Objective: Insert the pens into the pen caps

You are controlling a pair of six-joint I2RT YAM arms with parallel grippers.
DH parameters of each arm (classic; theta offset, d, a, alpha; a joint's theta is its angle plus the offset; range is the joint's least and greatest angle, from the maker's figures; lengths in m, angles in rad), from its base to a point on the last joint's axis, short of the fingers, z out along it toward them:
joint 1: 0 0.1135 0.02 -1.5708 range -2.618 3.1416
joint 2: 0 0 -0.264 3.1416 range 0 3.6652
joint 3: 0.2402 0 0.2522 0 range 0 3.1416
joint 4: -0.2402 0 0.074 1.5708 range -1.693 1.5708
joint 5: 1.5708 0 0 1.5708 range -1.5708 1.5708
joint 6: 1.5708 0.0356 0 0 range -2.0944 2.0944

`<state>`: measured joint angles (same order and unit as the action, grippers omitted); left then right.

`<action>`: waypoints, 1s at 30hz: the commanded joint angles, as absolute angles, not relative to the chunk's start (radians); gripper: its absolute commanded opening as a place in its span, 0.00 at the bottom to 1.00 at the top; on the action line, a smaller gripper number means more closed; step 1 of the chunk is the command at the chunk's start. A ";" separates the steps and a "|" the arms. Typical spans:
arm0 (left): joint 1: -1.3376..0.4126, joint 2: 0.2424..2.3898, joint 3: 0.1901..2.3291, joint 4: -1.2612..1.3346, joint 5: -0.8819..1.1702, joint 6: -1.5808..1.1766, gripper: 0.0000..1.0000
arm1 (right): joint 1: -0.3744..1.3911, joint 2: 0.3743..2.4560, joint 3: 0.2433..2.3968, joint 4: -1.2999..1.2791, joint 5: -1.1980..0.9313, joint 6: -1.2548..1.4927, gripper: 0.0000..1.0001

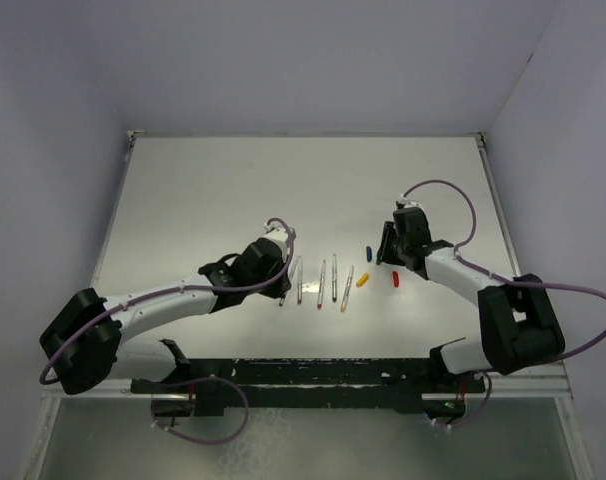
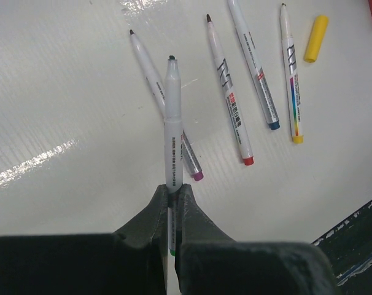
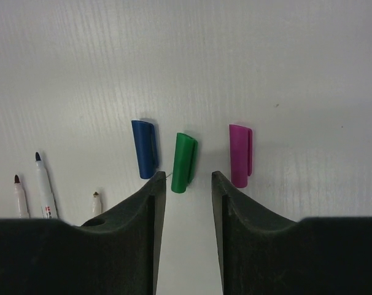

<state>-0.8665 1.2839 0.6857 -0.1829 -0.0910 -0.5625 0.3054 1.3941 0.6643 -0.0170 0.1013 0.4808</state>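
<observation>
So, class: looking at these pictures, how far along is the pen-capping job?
Done: nothing, no pen wears a cap. In hand: the left gripper is shut on one pen; the open right gripper points at the green cap. Left: all five pairings; four pens lie bare, and the blue cap, magenta cap, yellow cap and red cap lie loose.

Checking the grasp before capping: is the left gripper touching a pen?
Touching. Left wrist view shows the left gripper closed on the pen, fingers pressing its barrel.

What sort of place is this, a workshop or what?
Probably a robot lab test cell: a white table boxed in by blank walls, two robot arms bolted at its edge, pens and caps laid out.
</observation>
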 commanded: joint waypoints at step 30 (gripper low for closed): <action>-0.874 1.304 0.690 -0.141 -0.058 -0.535 0.00 | 0.351 1.550 0.766 -0.036 0.206 0.489 0.39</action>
